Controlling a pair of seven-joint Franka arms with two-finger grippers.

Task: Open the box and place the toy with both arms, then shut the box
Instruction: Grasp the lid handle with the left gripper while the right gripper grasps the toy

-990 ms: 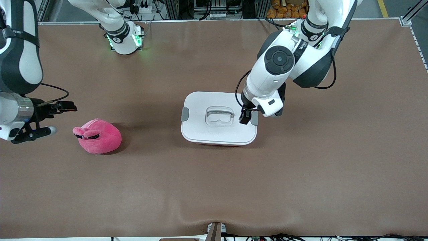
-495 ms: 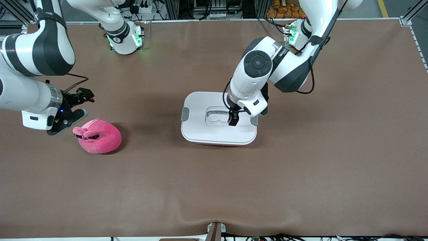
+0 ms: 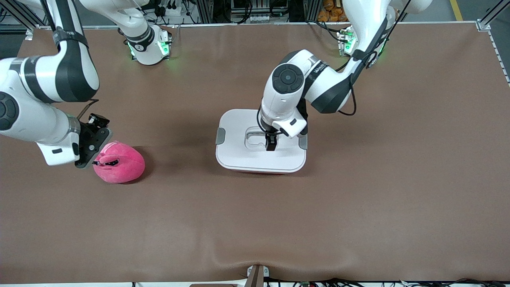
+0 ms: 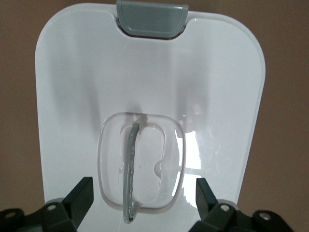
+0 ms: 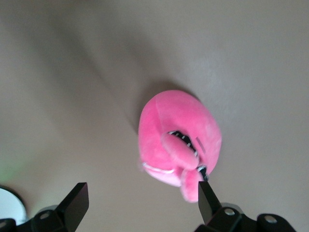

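Note:
The box [image 3: 261,157] stands mid-table with its white lid [image 3: 239,125] on; a grey clip [image 3: 220,136] sits at each short end. My left gripper [image 3: 271,144] is open and empty, low over the recessed handle [image 3: 257,137]. In the left wrist view its fingers [image 4: 79,198] straddle the handle [image 4: 131,169], with the lid [image 4: 145,82] and one clip [image 4: 152,19] past it. The pink plush toy [image 3: 119,164] lies on the table toward the right arm's end. My right gripper [image 3: 91,154] is open well above the table beside the toy. In the right wrist view [image 5: 143,203] one fingertip [image 5: 208,200] is by the toy's [image 5: 178,135] ear.
The brown table mat [image 3: 255,223] has a raised wrinkle at its near edge. The two arm bases stand along the edge farthest from the front camera. Nothing else lies on the table.
My left gripper moved from over the lid's clip at the left arm's end to over the handle recess. My right arm swung in, turned its gripper downward and came beside the toy.

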